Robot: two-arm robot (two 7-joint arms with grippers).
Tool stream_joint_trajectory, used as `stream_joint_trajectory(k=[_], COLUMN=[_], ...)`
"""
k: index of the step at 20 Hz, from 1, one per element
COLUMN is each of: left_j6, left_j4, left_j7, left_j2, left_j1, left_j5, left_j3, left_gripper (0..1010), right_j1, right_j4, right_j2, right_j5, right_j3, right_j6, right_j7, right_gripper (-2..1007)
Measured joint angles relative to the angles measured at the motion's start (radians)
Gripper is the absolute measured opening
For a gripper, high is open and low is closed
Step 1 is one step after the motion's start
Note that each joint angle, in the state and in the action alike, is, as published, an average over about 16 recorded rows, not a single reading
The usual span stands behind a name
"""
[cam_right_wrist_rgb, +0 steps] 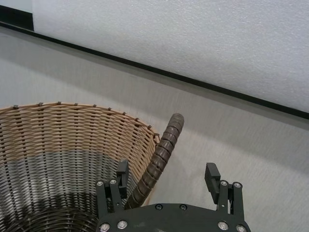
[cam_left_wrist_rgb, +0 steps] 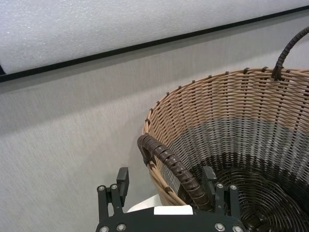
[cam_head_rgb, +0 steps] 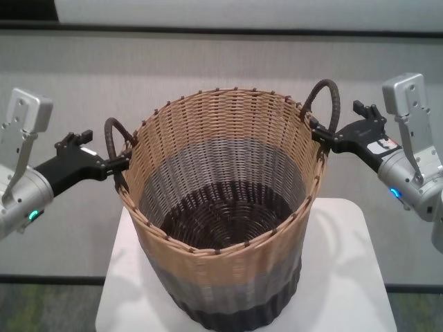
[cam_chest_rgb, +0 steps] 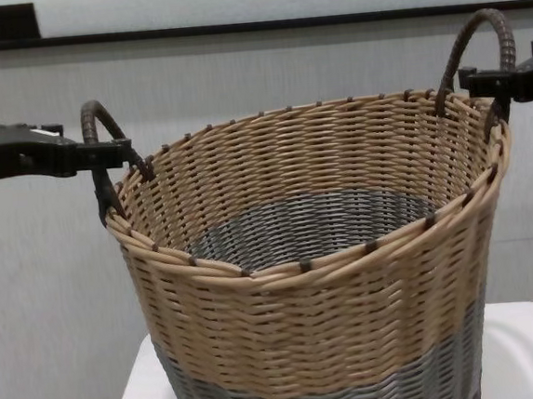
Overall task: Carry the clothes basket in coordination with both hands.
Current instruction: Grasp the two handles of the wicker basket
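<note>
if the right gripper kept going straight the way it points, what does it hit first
Most likely the clothes basket's right loop handle: it already stands between the right gripper's open fingers, close to one of them. Past it comes the tan wicker rim, though depth is hard to judge.

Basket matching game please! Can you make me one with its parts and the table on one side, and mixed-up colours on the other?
Parts of the clothes basket, plus the table:
1. upper band
2. middle band
3. loop handles
4. table

Colours:
a. white
b. tan
c. dark brown
d. grey

Pairs: 1-b, 2-d, 3-c, 4-a.

The left tool and the right tool are open, one at each handle.
</note>
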Motion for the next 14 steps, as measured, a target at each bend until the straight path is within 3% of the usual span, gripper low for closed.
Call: stream_joint_trajectory(k=[6, 14], left_j6=[-0.008, -0.024], left_j4=[0.013, 0.044], left_j7=[-0.002, -0.021], left_j2=[-0.008, -0.042], left_j1=[-0.005, -0.009], left_j5=[0.006, -0.043], left_j3=[-0.008, -0.038], left_gripper=[1000, 1000], right_j1=[0.022, 0.040], right_j4=[0.035, 0.080], right_j2=[-0.022, -0.047], right_j5=[-0.003, -0.007], right_j3=[0.002, 0.004], right_j6=[0.004, -0.002], right_j7=[0.025, 0.053], right_gripper=[1005, 1005])
